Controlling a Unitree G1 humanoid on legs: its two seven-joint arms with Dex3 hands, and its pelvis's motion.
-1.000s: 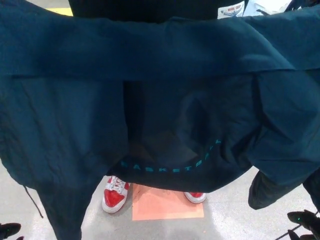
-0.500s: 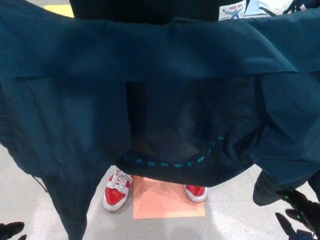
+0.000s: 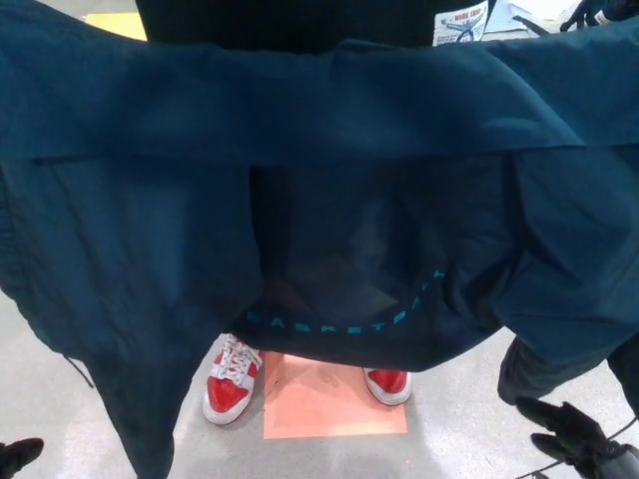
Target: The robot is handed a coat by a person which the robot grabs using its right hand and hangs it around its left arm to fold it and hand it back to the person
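well, the coat (image 3: 319, 120) hangs spread across nearly the whole view. the right hand (image 3: 571, 437), low at the right, fingers apart and empty, should rise and take a firm fold near the top edge (not the loose hem). only a sliver of the left hand (image 3: 14, 455) shows, its state unreadable; the coat hides the person except red shoes (image 3: 230, 384) and some dark clothing.

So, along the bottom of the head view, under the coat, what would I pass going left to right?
Robot's left hand at the edge → red-and-white shoe → orange floor patch → second red shoe → robot's right hand.
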